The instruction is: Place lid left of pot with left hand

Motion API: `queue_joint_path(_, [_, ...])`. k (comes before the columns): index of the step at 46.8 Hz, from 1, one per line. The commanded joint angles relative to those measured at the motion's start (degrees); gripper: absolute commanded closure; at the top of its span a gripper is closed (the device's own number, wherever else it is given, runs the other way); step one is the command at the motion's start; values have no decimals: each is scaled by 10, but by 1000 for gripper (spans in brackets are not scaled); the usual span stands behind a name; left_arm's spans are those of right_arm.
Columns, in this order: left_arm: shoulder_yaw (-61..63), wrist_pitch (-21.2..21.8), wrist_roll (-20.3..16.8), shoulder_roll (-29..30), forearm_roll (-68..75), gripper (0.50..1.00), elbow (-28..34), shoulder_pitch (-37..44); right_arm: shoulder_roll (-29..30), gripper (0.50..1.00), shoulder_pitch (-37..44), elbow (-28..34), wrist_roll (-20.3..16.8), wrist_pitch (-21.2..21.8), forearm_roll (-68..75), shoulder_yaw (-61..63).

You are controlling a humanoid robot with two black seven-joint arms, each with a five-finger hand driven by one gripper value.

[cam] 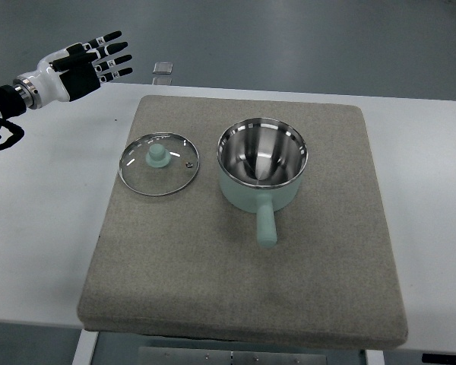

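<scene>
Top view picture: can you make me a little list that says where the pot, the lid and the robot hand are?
pot: pale green, shiny inside, no lid on, handle pointing to the near edge
lid: glass with a green knob, lying flat on the mat, left of the pot, not touching it
mat: grey square under both
table: white
left hand: up at the far left corner, fingers spread, holding nothing
right hand: not in the picture
job: looks done

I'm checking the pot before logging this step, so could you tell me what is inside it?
Nothing shows inside the pot: only its bare, shiny steel walls and bottom with reflections. Its glass lid lies on the grey mat to its left, so the interior is uncovered.
</scene>
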Motion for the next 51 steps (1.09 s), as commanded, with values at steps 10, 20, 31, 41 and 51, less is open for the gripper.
queue_joint_path(10, [-22, 0, 0, -6, -36, 504, 3, 17, 0, 576, 0, 2, -1, 5, 3, 1])
queue_joint_path(20, [-22, -1, 1, -6, -35, 504, 6, 22, 0, 576, -1, 6, -1, 5, 3, 2])
queue_joint_path(31, [-21, -1, 0, -6, -32, 504, 6, 22, 0, 576, -1, 8, -1, 7, 3, 4])
queue_joint_path(41, [-21, -1, 0, -7, -31, 504, 6, 22, 0, 576, -1, 8, 0, 7, 3, 5])
queue_joint_path(51, [-21, -1, 0, -7, -30, 504, 6, 24, 0, 576, -1, 8, -2, 6, 3, 5])
